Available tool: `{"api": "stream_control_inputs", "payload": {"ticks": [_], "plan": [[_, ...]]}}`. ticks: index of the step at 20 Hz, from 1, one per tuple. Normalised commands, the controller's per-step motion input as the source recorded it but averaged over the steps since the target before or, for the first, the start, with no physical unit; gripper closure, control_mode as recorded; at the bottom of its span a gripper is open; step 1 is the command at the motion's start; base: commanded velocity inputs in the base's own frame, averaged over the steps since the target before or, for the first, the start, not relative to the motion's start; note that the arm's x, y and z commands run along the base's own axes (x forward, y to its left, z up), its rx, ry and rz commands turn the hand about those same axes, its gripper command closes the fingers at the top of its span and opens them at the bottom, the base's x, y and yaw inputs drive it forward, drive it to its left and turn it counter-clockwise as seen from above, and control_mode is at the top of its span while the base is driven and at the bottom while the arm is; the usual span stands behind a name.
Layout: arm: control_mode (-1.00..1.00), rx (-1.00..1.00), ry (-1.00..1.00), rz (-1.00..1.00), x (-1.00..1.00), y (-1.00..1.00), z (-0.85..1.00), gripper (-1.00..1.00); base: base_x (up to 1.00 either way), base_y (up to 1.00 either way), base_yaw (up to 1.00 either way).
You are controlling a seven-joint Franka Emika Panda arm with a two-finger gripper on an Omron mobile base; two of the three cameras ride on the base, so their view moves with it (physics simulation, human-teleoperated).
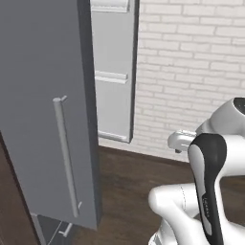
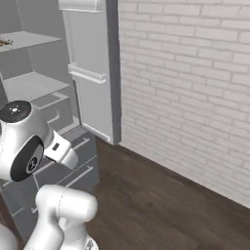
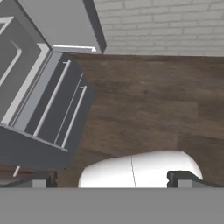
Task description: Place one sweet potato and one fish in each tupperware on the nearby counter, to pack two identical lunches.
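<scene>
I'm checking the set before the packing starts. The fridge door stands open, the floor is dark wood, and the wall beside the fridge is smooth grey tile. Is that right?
Not quite. The wall beside the fridge is white brick, not smooth grey tile, as the right base view shows plainly. The rest holds: the fridge door stands open and the floor is dark wood.

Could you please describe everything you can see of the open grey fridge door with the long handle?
The fridge door is a tall, flat, matte grey panel, swung open so that its dark edge faces the brick wall. A slim, pale vertical bar handle runs down its face, fixed at top and bottom by short mounts. The door stands upright above the dark wooden floor; below it sit dark grey drawer fronts with thin bar handles. Nothing touches the door.
</scene>
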Motion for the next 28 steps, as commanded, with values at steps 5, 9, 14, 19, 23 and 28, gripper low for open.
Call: {"api": "stream_control_inputs", "payload": {"ticks": [5,9,14,19,23,28], "plan": [[1.0,0.0,0.0,0.0,0.0,0.0,0.0,-1.0,0.83,-0.89,0.54],[1.0,0.0,0.0,0.0,0.0,0.0,0.0,-1.0,1.0,-0.96,0.48],[1.0,0.0,0.0,0.0,0.0,0.0,0.0,-1.0,0.95,-1.0,0.43],[1.0,0.0,0.0,0.0,0.0,0.0,0.0,-1.0,0.53,-1.0,0.11],[1.0,0.0,0.0,0.0,0.0,0.0,0.0,-1.0,0.43,-1.0,-0.1],[1.0,0.0,0.0,0.0,0.0,0.0,0.0,-1.0,0.56,-1.0,-0.08]]}}
